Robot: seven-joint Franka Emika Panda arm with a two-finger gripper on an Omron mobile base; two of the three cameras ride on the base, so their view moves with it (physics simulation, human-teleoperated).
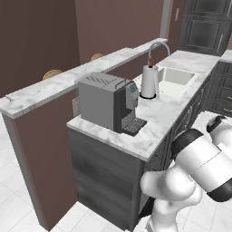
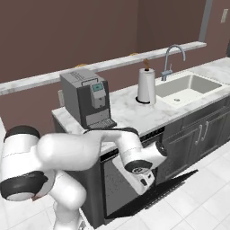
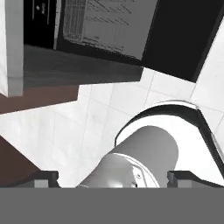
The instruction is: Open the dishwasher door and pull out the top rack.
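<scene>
Below the counter's front edge, dishwasher door (image 2: 166, 186) lying dropped open near the floor, gripper (image 2: 144, 180) poised well above it, pointing down at the floor, not at the dark cavity. Jaws spread wide, holding nothing. Grey wire rack (image 3: 105, 26) visible inside, not yet drawn out. Likely best next: reach in level, hook the rack's front edge squarely, pull straight outward, keep the wrist off the door.

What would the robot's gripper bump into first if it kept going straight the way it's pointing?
Probably the white tiled floor below the gripper, or the robot's own body; depth is unclear. The open dishwasher door lies off to one side.
</scene>
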